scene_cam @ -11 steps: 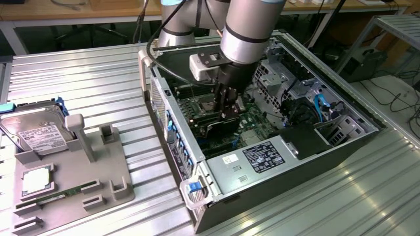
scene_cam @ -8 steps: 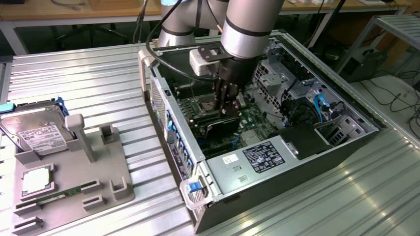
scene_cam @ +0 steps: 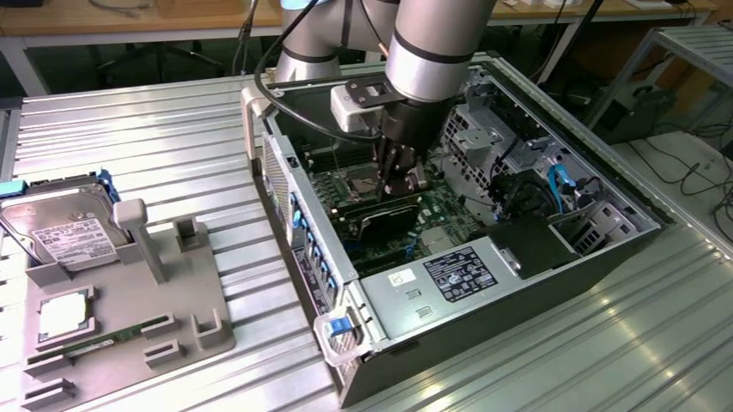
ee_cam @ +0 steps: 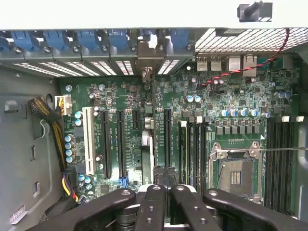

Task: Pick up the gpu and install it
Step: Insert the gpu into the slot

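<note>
The gpu (scene_cam: 392,223) stands on edge on the motherboard (scene_cam: 452,219) inside the open computer case (scene_cam: 300,215), its black face towards the exterior view's front. In the wrist view the gpu (ee_cam: 148,144) runs edge-on as a thin dark strip from the rear slot brackets towards the fingers. My gripper (scene_cam: 401,190) hangs straight above the card's upper edge. Its black fingers (ee_cam: 152,202) are pressed together, so the gripper (ee_cam: 166,190) is shut with nothing between them. I cannot tell whether the fingertips touch the card.
The case walls, a drive cage (scene_cam: 481,129) and the power supply (scene_cam: 458,275) close in around the arm. Yellow and black cables (ee_cam: 53,125) lie beside the slots. An open CPU socket (ee_cam: 236,175) sits close by. A grey holder (scene_cam: 149,300) carries a hard drive (scene_cam: 63,227) and a memory stick (scene_cam: 109,339).
</note>
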{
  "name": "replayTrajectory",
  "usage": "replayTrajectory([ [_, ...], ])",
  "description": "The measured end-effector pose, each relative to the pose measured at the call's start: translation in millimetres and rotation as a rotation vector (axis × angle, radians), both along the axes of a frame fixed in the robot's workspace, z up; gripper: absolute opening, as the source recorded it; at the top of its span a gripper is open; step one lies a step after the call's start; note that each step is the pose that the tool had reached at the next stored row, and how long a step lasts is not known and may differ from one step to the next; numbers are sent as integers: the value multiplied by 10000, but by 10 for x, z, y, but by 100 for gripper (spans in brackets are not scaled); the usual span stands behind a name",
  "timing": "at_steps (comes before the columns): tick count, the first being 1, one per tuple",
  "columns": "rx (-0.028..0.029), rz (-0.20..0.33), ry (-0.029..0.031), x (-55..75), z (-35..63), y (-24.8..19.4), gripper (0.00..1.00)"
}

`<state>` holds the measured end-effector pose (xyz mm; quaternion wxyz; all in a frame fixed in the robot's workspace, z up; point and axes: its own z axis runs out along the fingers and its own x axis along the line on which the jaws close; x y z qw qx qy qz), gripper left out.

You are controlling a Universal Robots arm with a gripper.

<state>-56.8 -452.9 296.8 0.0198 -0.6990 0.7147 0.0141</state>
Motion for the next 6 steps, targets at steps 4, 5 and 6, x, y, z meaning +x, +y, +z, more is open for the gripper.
replayTrajectory([
  [4,0,0,0,0,0,0,11],
  [5,0,0,0,0,0,0,11],
  [6,0,0,1,0,0,0,11],
])
